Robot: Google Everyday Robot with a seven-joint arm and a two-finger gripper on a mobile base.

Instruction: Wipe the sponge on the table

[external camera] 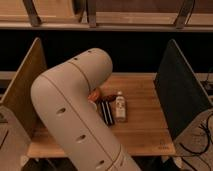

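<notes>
My big cream-coloured arm [75, 110] fills the left middle of the camera view and covers much of the table [145, 130], a light-brown plank top. The gripper is out of view, hidden somewhere behind the arm. The sponge is hidden too. Just right of the arm, on the table, lie a black flat case [106, 113] and a small clear bottle [120, 106] with a white cap. An orange-red object [96, 94] peeks out at the arm's edge.
An upright wooden side board [22, 92] closes the table's left end and a dark upright panel [181, 97] its right end. Cables [202, 137] hang off the right side. A dark gap and a wooden shelf edge [125, 20] run behind.
</notes>
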